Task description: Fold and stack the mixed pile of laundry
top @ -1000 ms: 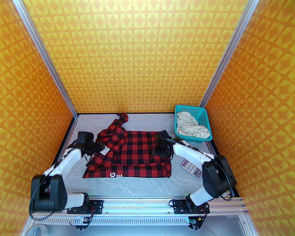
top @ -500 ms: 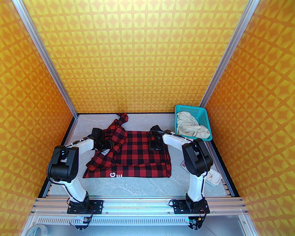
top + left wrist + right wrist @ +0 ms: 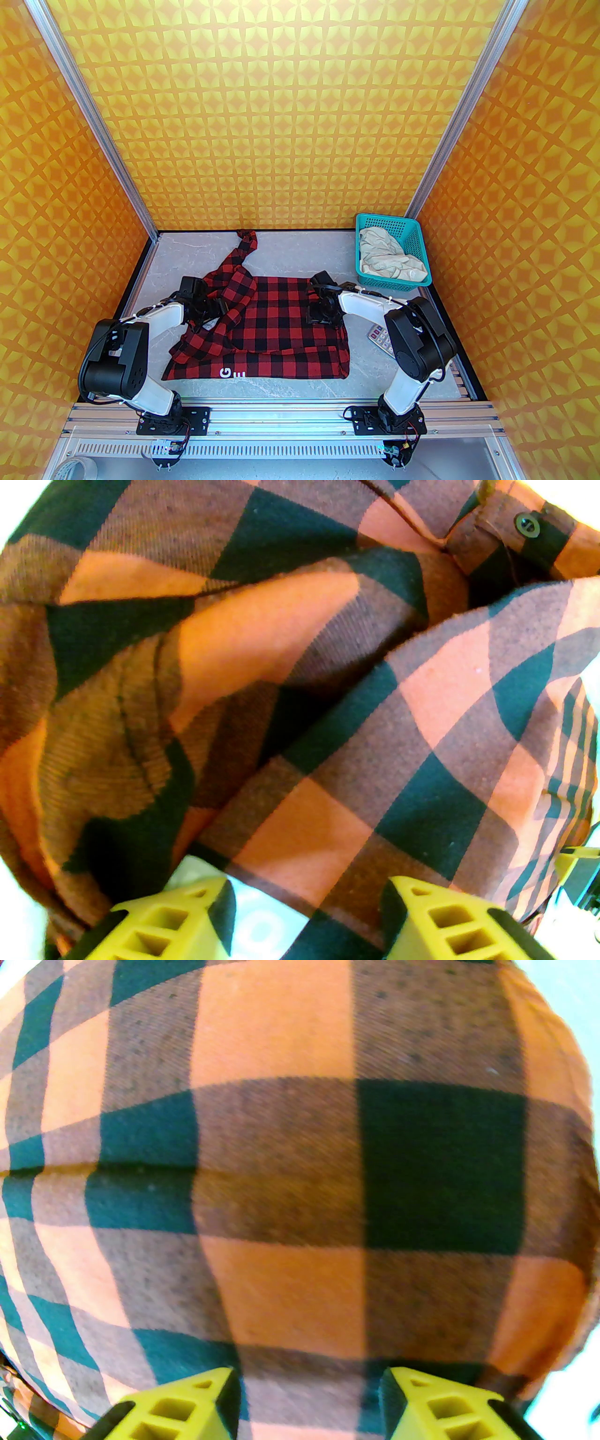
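Two grippers rested on the red-black check shirt [image 3: 281, 323] mid-table, left gripper [image 3: 219, 307] on a bunched sleeve, right gripper [image 3: 320, 315] on flat cloth; the cream garment [image 3: 389, 260] lay crumpled in a perforated teal basket [image 3: 415, 236]. Left wrist showed hollow yellow fingers [image 3: 187, 904] parted over folded twill; right wrist, the same over taut weave, grip impossible to tell.

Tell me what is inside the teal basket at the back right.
A crumpled cream garment lies inside the basket, piled up to about the rim. The basket's floor, and anything that might lie beneath the garment, are covered by the cloth.
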`<state>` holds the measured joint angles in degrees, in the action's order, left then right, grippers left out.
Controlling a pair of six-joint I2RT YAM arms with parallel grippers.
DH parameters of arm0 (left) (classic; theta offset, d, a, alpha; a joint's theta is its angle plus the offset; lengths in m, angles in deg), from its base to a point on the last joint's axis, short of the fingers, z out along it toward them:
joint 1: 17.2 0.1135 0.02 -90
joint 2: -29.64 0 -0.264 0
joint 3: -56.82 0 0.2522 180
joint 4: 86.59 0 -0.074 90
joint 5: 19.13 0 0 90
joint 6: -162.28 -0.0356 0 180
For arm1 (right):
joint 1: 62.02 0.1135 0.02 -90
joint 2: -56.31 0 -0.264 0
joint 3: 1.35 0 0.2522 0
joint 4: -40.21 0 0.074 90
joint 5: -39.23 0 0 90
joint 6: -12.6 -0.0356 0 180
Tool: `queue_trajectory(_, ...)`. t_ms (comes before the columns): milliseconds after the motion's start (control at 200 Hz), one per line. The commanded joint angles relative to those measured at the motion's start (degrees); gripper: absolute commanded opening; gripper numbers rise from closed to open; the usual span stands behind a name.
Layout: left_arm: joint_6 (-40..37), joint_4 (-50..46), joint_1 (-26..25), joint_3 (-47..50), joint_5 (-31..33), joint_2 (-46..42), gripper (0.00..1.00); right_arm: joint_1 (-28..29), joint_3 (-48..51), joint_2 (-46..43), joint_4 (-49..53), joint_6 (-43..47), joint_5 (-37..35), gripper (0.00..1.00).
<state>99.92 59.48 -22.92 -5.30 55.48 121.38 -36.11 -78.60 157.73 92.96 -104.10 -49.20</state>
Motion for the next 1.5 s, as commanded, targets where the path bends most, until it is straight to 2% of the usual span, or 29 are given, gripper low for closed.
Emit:
queue_trajectory(0,-4.15,-4.12,0.55,-9.20,1.38,2.48,0.57,-2.06,-8.56,1.75,2.85,3.24,-2.03,0.55)
queue_trajectory(95,-7.68,-6.51,1.34,-17.08,2.42,6.73,0.59,-4.05,-13.92,4.30,1.72,5.34,-3.01,0.57)
queue_trajectory(270,-15.68,-12.14,2.75,-31.79,4.40,19.84,0.62,-5.94,-23.92,12.74,3.66,9.21,-6.68,0.58)
queue_trajectory(465,-17.79,-14.78,1.87,-40.96,1.51,27.63,0.59,-6.44,-27.66,18.08,5.49,10.48,-7.03,0.57)
queue_trajectory(650,-16.17,-13.68,2.06,-41.56,1.43,30.54,0.58,-7.31,-29.82,21.30,7.86,9.74,-7.95,0.57)
queue_trajectory(745,-14.68,-13.04,2.71,-40.83,1.51,31.65,0.56,-8.71,-28.52,19.50,7.59,9.61,-5.65,0.60)
queue_trajectory(850,-13.15,-11.55,4.09,-37.98,1.54,31.58,0.53,-11.41,-24.01,15.14,4.95,7.95,2.08,0.62)
queue_trajectory(935,-12.57,-11.18,5.21,-36.86,1.69,31.31,0.53,-11.85,-21.74,13.84,3.70,8.05,2.09,0.64)
queue_trajectory(1105,-13.35,-12.66,6.67,-36.82,2.05,30.56,0.52,-11.87,-21.44,17.91,1.99,8.24,2.83,0.62)
queue_trajectory(1315,-14.41,-14.68,7.30,-38.37,2.04,32.16,0.52,-11.68,-26.22,22.51,0.68,7.05,6.69,0.49)
queue_trajectory(1495,-14.45,-14.82,7.38,-38.96,1.95,32.29,0.51,-11.72,-30.93,23.31,1.22,6.78,9.10,0.25)
